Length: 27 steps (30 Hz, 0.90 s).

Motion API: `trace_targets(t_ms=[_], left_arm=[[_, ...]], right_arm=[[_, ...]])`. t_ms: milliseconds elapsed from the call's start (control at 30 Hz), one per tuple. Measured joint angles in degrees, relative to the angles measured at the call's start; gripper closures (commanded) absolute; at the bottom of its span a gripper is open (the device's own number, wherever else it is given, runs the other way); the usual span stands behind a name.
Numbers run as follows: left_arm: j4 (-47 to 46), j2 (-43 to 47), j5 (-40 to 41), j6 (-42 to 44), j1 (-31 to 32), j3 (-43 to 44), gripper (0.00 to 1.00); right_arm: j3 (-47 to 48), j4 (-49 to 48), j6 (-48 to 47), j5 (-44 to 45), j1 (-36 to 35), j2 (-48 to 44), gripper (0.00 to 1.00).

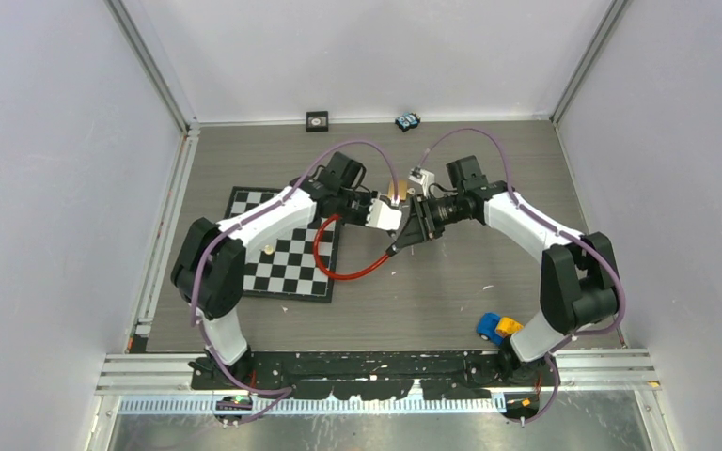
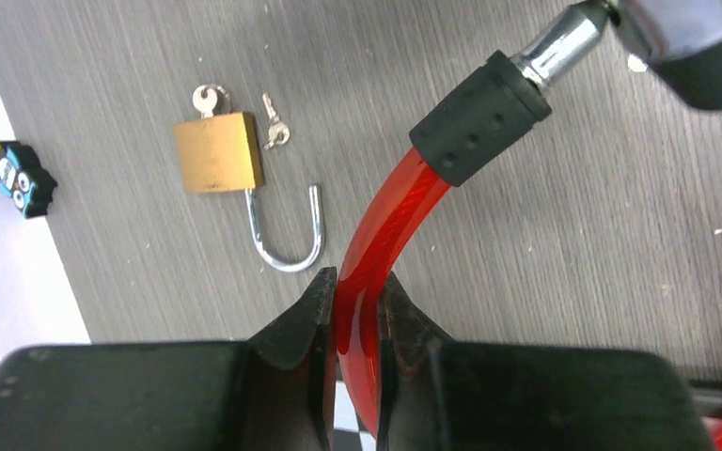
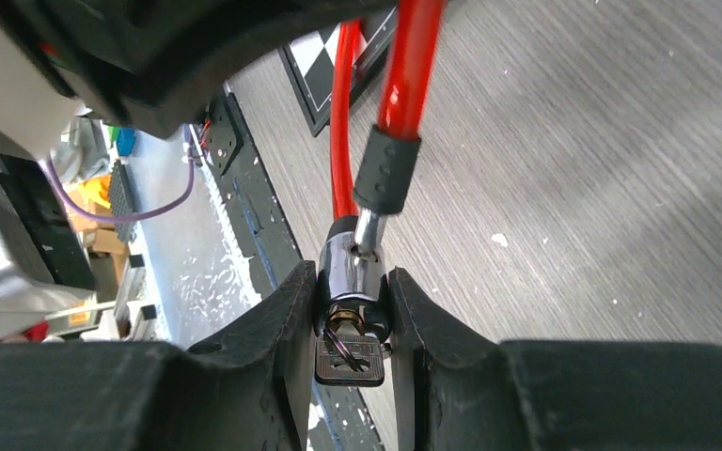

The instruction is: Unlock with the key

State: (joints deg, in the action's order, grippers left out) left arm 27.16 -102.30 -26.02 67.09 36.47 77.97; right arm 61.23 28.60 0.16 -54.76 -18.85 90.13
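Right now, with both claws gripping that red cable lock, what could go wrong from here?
1. The left gripper pinches the smooth, round red cable. It might slide through if pulled.
2. The right gripper clamps the chrome lock body with the key inside its grip, so neither gripper is free to turn it. Regripping might drop the lock.
3. The open brass padlock lies on the table close by. A swinging cable could knock it.

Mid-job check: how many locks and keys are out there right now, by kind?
cable lock: 1, red
padlock: 1, brass, shackle open
Keys: 3 (key in the padlock, loose key beside it, key in the cable lock)
Total: 5
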Motion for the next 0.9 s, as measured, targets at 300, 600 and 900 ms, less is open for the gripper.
trace_targets(t_ms=[300,600,900], left_arm=[[1.0,4.2,4.2,2.1,-1.2,0.0,1.0],[0.8,5.9,6.8,-1.6,-1.9,0.2,1.0],[3.3,3.0,8.0,-20.2,-5.0,14.4,1.0]], right_arm=[[0.8,6.3,-2.0,-1.4,0.5,2.8,0.99],[-1.0,3.4,2.0,0.0,6.2,-0.9,0.99],[-1.2,1.3,6.0,3.5,22.3,-4.6,0.99]])
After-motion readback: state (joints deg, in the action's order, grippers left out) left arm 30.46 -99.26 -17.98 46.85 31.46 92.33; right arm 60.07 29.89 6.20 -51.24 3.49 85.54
